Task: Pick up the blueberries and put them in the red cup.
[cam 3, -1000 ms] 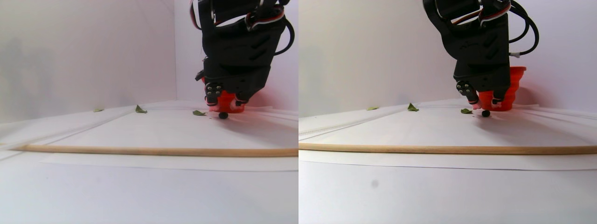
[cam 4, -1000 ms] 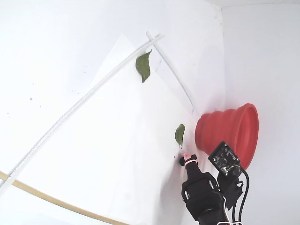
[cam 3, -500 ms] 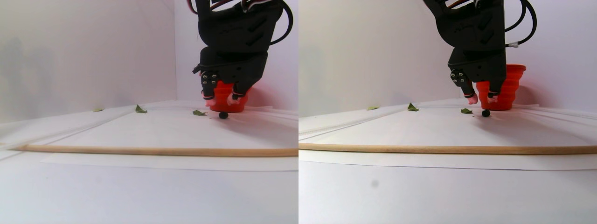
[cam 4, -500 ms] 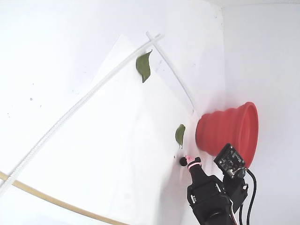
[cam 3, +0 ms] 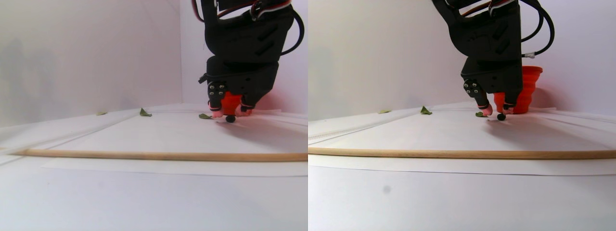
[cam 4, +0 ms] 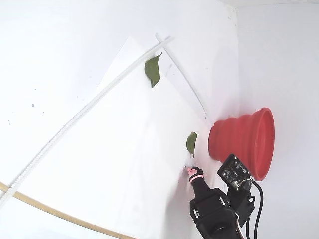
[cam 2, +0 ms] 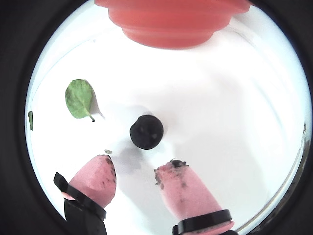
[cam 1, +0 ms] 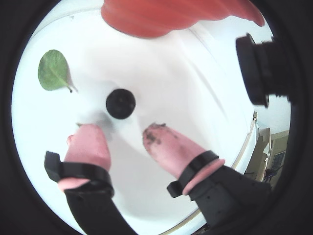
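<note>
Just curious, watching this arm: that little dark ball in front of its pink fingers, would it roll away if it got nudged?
Probably, yes. The blueberry looks round and sits loose on the smooth white table, so an off-centre nudge from one of the fingertips could send it rolling. It looks small and probably light. The open gripper sits just short of it, with no sideways support yet.

Bright, even light on white, you get washed-out glare across the wrist views, black fisheye ring at their edges, close pink fingertips soft (slightly blurred), faint shadow under the arm in the stereo pair.
</note>
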You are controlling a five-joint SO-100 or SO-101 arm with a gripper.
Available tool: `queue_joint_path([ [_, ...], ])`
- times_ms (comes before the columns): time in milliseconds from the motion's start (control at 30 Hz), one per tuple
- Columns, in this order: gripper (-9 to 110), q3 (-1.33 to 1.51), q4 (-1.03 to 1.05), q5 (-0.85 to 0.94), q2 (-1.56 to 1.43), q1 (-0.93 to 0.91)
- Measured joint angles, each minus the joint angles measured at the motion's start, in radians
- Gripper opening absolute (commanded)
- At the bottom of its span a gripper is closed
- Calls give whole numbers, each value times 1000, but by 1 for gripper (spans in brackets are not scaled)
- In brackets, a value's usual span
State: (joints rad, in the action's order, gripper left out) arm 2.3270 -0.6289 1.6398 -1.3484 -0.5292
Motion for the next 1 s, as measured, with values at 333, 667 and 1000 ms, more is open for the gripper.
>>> queue_joint_path([
  [333,16,-58,-9,2,58,-3],
  [667,16,-120,-9,-18,109,-6],
  [1000,16,-152,-9,-25,133,-6],
])
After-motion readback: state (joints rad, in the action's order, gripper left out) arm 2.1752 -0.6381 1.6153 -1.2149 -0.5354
